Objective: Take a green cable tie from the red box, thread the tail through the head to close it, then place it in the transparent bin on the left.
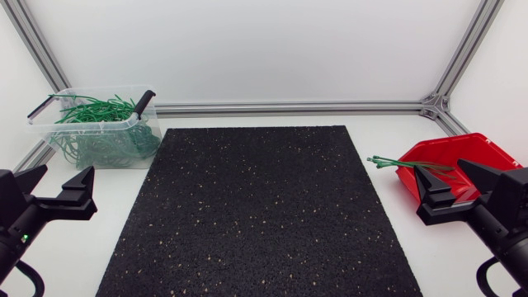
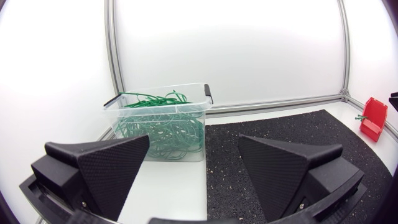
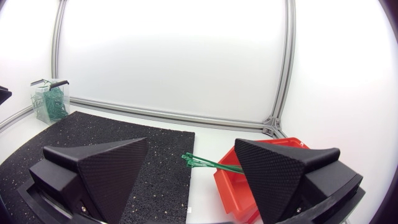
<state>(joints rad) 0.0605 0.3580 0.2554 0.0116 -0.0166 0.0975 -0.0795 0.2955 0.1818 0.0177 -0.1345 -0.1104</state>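
Note:
Straight green cable ties (image 1: 408, 164) lie in the red box (image 1: 474, 153) at the table's right, their ends sticking out over its rim toward the mat. In the right wrist view the green cable ties (image 3: 208, 163) and the red box (image 3: 236, 183) lie ahead of my right gripper (image 3: 191, 171), which is open and empty. The right gripper (image 1: 458, 188) sits over the box's near side. The transparent bin (image 1: 97, 128), full of looped green ties, stands at the back left. My left gripper (image 1: 58, 191) rests open and empty in front of the transparent bin (image 2: 163, 121).
A black speckled mat (image 1: 264, 210) covers the middle of the white table. An aluminium frame rail (image 1: 289, 107) runs along the back edge. The bin has black handle clips on its rim.

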